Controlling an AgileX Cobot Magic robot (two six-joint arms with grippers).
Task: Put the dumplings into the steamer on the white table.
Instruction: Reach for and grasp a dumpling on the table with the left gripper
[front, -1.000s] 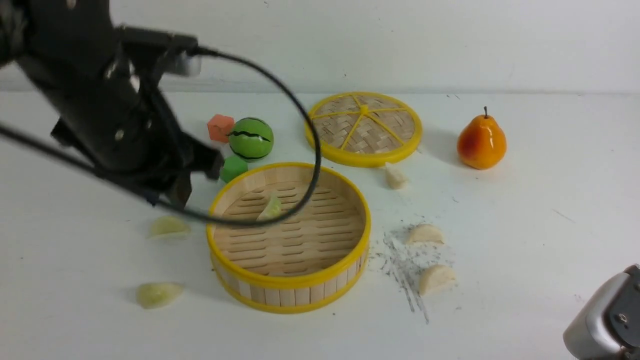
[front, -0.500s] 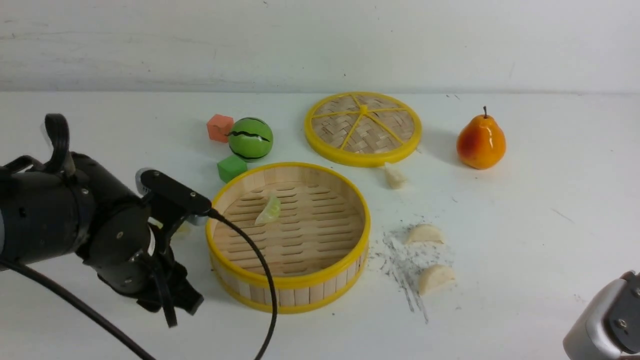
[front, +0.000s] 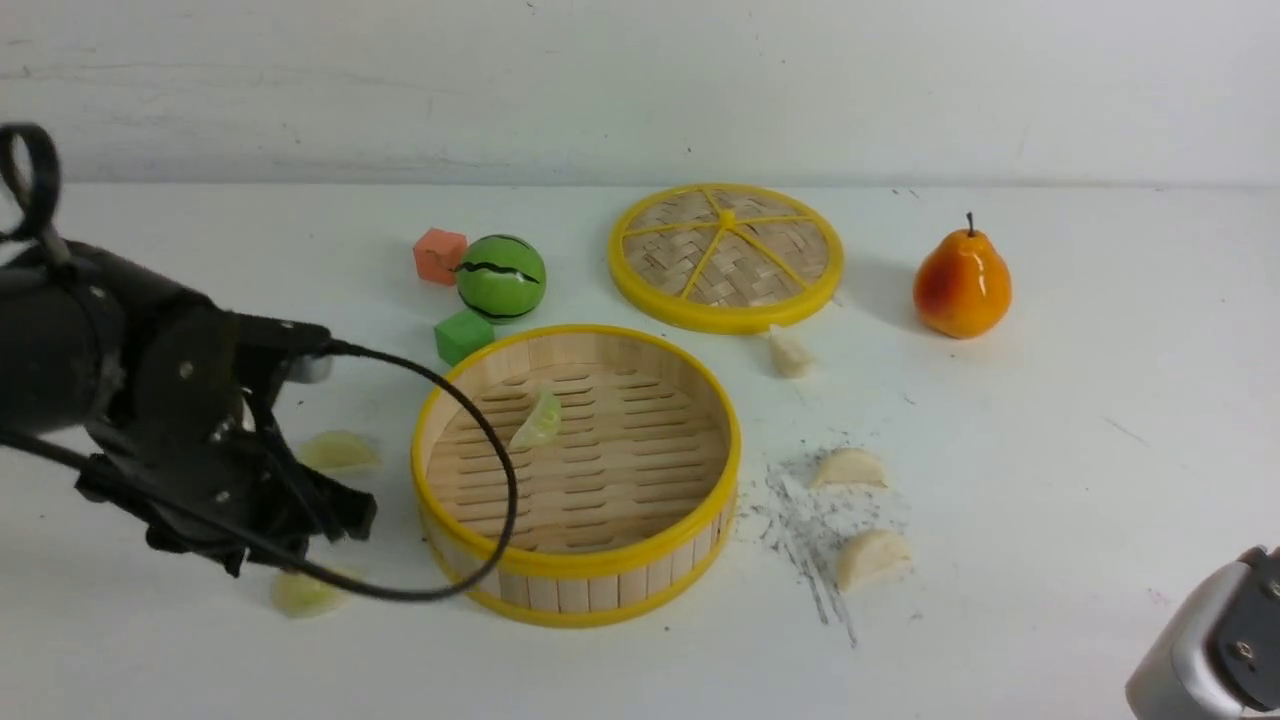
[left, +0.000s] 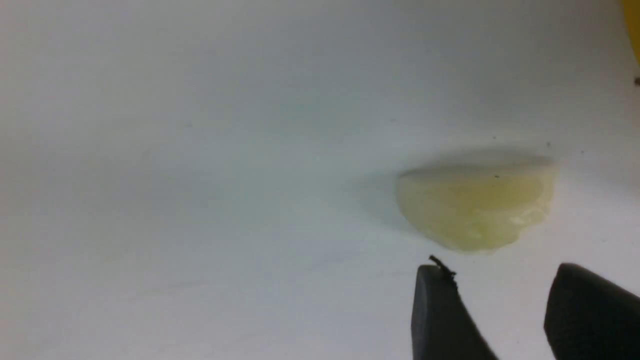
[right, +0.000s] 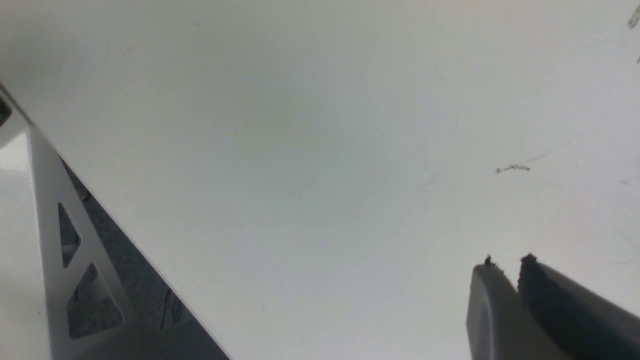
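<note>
Left jaws apart; green dumpling (left: 475, 210) near, on white table (left: 200, 150)

My left arm (front: 110, 350) sits low, wrist pitched down, left gripper (left: 500, 274) jaws apart, empty. My right gripper (right: 507, 265) jaws nearly together, empty; right arm (front: 1215, 640) low at the near right.

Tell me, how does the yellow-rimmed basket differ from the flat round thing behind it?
The steamer has an upright wooden-strip wall; the lid lies flat. The steamer's floor is slatted; the lid is woven, with yellow spokes. The steamer holds one green dumpling; the lid carries nothing. Both are round, bamboo-coloured and yellow-rimmed.
</note>
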